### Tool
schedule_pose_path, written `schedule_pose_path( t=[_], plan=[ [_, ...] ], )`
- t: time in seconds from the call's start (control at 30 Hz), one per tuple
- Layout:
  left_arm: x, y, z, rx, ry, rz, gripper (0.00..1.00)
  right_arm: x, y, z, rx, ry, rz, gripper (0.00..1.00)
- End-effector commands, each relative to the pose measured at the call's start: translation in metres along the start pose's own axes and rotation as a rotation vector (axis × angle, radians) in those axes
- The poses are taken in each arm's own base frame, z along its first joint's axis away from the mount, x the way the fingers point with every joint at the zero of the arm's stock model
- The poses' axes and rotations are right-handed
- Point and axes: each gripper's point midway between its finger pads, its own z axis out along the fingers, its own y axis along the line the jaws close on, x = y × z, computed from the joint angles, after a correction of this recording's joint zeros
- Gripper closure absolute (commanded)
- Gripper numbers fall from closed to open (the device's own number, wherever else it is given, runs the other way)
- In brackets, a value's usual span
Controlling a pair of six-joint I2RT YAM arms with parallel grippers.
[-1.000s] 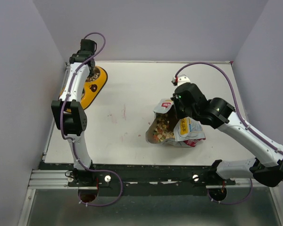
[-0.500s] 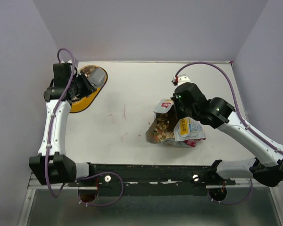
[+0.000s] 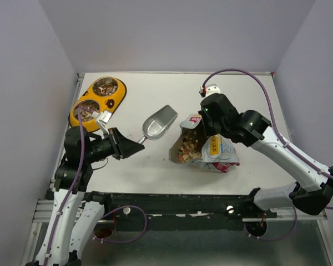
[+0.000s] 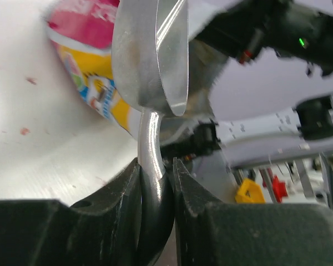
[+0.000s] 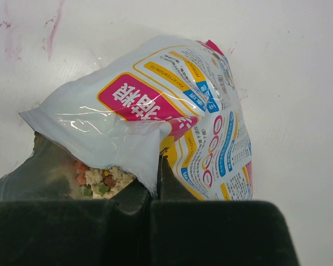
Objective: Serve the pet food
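The crinkly pouch [image 5: 177,105] has a pink patch with big white letters, upside down and too hard to read. It lies on the white desk [image 3: 155,88], open, with little brown, green and red kibble [image 3: 187,149] inside. The right hand [image 5: 155,176] pinches its torn top edge. The left hand [image 4: 155,185] squeezes the shiny metal scoop [image 4: 150,55] by its thin handle, near the pouch.

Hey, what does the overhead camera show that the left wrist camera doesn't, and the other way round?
Only overhead: the yellow double bowl with food in both cups, and kibble showing in the open mouth of the pet food pouch. Only left wrist: a close-up of the left claw pinching the curved handle of the metal scoop. Both: the scoop, the pouch beyond it, and the right arm at the pouch.
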Motion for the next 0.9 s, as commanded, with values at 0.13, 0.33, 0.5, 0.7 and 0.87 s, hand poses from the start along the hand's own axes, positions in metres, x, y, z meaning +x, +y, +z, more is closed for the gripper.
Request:
schedule_pose_path(
  t=[0.13, 0.33, 0.5, 0.7, 0.87],
  plan=[
    [0.071, -0.05, -0.031, 0.04, 0.276, -0.104, 1.0, -0.046, -0.002, -0.004, 0.023, -0.154, -0.012, 0.99],
    [0.096, -0.053, -0.028, -0.043, 0.408, -0.195, 1.0, -0.049, -0.001, -0.001, 0.017, -0.168, -0.068, 0.99],
    [0.092, -0.03, -0.005, -0.245, 0.372, -0.225, 1.0, -0.052, 0.008, -0.005, -0.038, -0.183, -0.071, 0.99],
    [0.072, -0.037, 0.032, -0.351, 0.341, -0.261, 1.0, -0.048, 0.016, -0.009, -0.099, -0.169, -0.076, 0.99],
    [0.088, -0.047, 0.055, -0.458, 0.472, -0.217, 1.0, -0.049, 0.022, -0.011, -0.129, -0.168, -0.056, 0.99]
  ],
)
